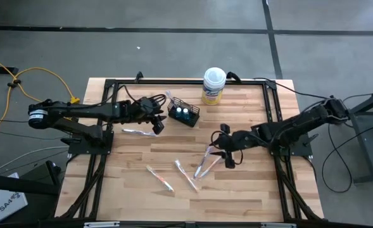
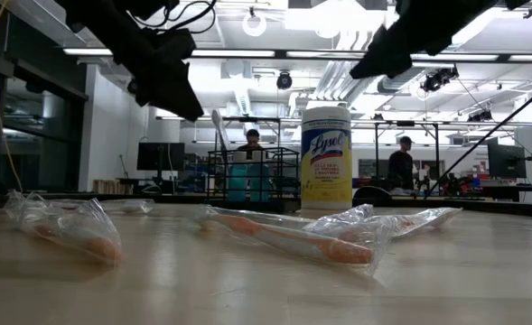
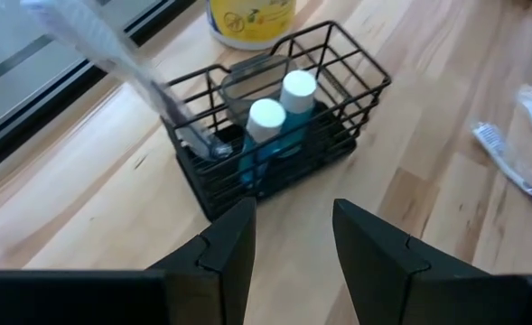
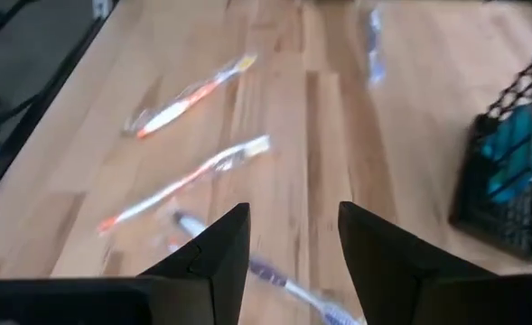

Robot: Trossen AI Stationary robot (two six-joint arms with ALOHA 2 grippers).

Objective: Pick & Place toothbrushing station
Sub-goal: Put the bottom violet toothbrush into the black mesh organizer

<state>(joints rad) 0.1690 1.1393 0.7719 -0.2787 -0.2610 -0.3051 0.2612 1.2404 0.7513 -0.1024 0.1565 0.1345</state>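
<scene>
Black wire basket sits just ahead of the left gripper, fingers parted, nothing between them. Inside the basket: two teal tubes with white caps standing upright side by side, and one wrapped toothbrush leaning out over the basket's end. Yellow-labelled wipes canister stands beyond the basket, near but apart.

Right gripper hovers open and empty, with a cluster of wrapped toothbrushes lying on the table just below and beside it. Two more wrapped brushes lie further off; another lies beside the left gripper.

Low view alone shows the crinkled clear wrappers up close and people standing in the room behind. The right wrist view shows a purple-accented brush directly under its fingers.
</scene>
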